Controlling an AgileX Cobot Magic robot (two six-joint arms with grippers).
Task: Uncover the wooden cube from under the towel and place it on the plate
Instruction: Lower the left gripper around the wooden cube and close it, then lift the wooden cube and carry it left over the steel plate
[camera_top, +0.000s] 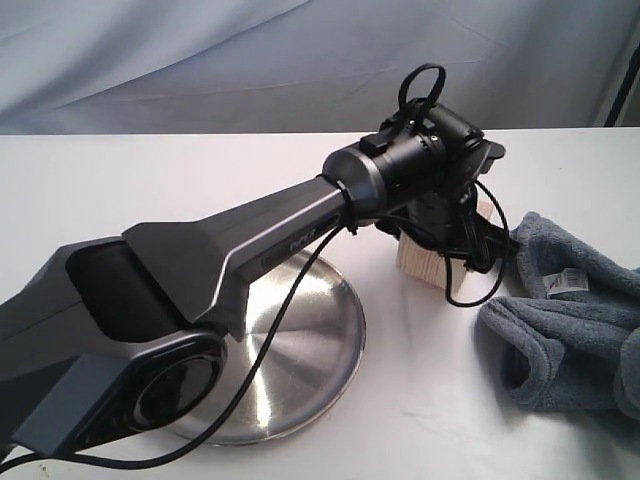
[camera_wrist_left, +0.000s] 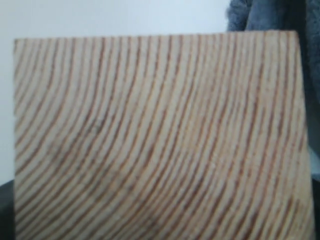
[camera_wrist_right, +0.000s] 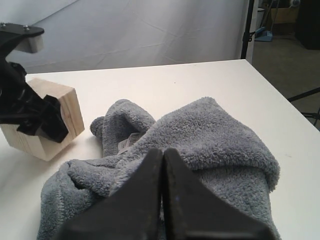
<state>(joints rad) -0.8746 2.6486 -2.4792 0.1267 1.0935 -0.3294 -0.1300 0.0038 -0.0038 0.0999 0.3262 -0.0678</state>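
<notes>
While left hand (camera_top: 445, 228) grips tilted wooden cube (camera_top: 428, 265), towel (camera_top: 575, 330) lies beside

Left wrist camera hugs the wooden cube (camera_wrist_left: 160, 135) (all views share it).

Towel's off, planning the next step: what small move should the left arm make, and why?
Probably lift the wooden cube slightly with the left gripper. The cube sits uncovered beside the towel, a gripper finger lies against its side, and the plate lies apart from it.
</notes>
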